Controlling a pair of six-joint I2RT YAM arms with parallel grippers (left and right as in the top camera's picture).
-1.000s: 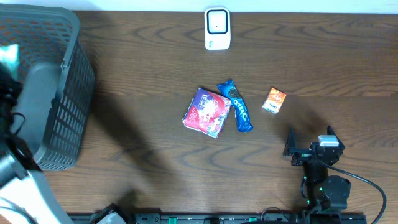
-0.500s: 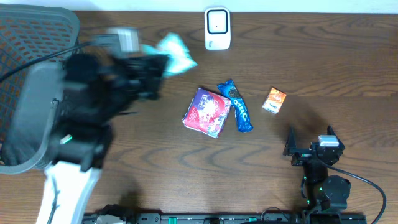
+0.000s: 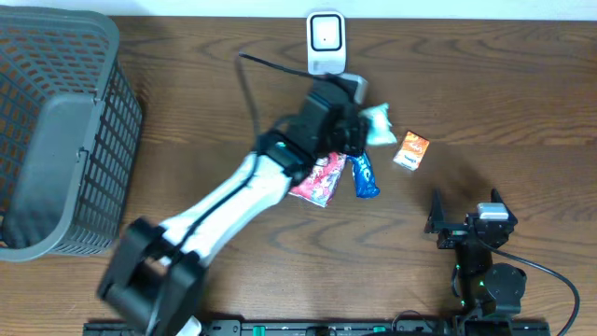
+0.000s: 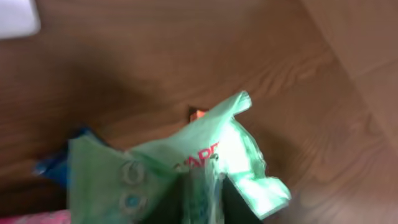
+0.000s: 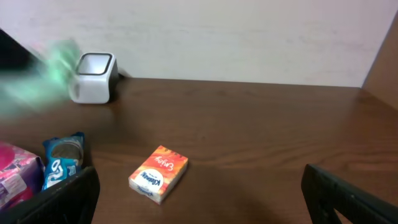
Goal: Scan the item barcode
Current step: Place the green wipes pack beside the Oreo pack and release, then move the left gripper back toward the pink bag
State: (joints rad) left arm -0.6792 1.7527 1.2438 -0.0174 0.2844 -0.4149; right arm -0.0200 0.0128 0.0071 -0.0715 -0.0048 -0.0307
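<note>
Only close-up: red lettering [image 4: 200, 155] (green packet [image 4: 239, 146])

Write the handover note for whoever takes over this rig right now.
Left gripper: letting go of the green packet, beside the white scanner.
Right gripper: open, empty, near the front edge.
On the table: pink packet, blue Oreo pack, orange box; basket far left.
Done: green packet is up near the scanner; no scan confirmed.
Left: show its barcode to the scanner, then the other three items.
</note>
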